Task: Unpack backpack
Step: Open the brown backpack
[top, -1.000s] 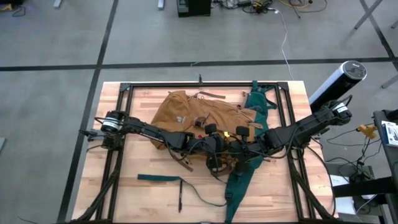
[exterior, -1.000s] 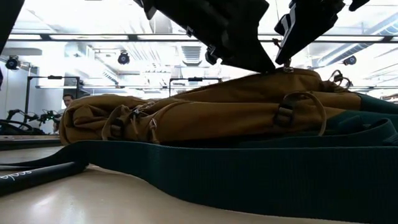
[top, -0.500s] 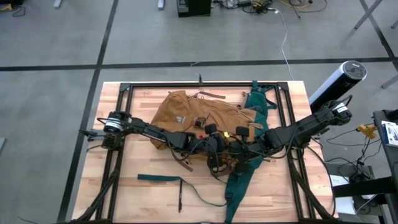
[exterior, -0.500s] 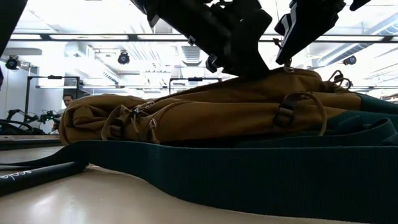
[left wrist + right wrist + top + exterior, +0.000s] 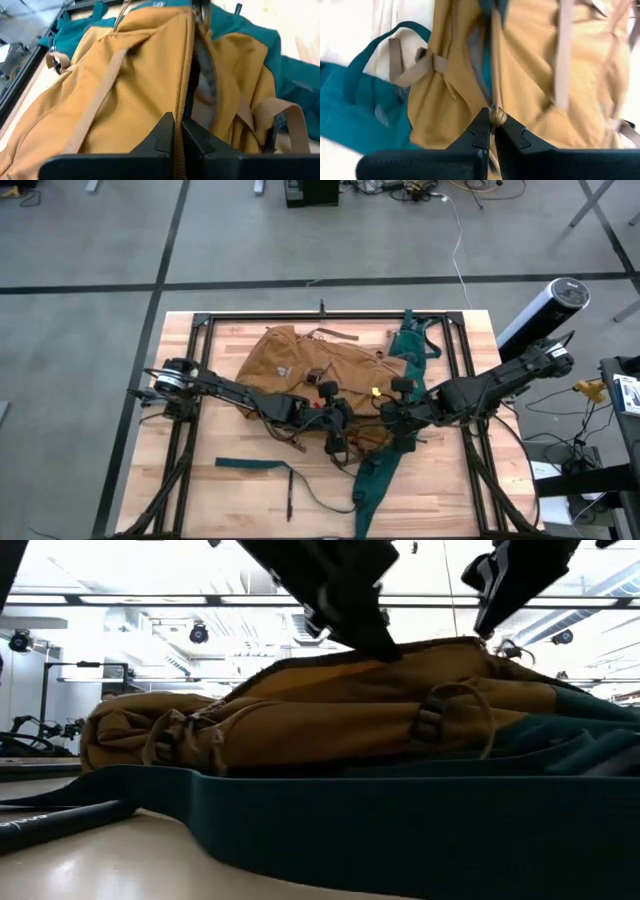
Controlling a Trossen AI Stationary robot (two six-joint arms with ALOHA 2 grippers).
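The backpack (image 5: pixel 320 370) lies flat in the middle of the wooden counter (image 5: pixel 180 480), its dark green straps trailing off toward the near edge. The left claw (image 5: pixel 338 423) is pressed together on the tan fabric edge beside the zipper opening, and the cloth rises in a ridge just under it. The right claw (image 5: pixel 388 412) sits close beside the left one, its fingertips pinching a small rounded tan zipper pull (image 5: pixel 497 116) on the same seam. Grey lining shows in the gap just ahead of the left claw
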